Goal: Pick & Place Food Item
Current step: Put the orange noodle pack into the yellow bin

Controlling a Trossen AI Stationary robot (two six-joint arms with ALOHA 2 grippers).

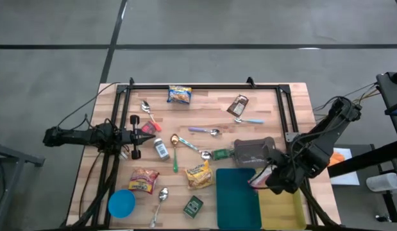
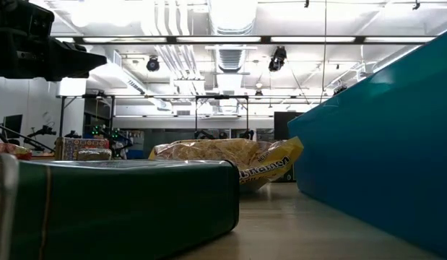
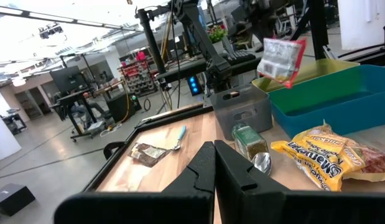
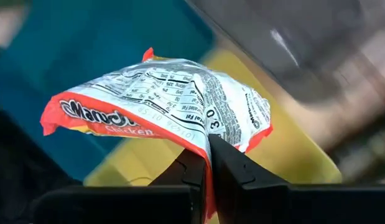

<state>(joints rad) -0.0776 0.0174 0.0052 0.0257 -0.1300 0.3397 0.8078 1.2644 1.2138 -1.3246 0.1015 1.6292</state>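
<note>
So the right gripper (image 4: 208,163) is pinched tight on one edge of a ramen packet (image 4: 161,109), which dangles in the air right over the seam where the teal bin (image 1: 236,199) meets the yellow bin (image 1: 281,208). Edge grip makes sense to me, a flat crinkly pack gives you nothing else to grab. Looks like the drop is next, probably into one of those bins. Left gripper (image 3: 212,163) sits clamped on nothing, parked well away from the teal bin.
</note>
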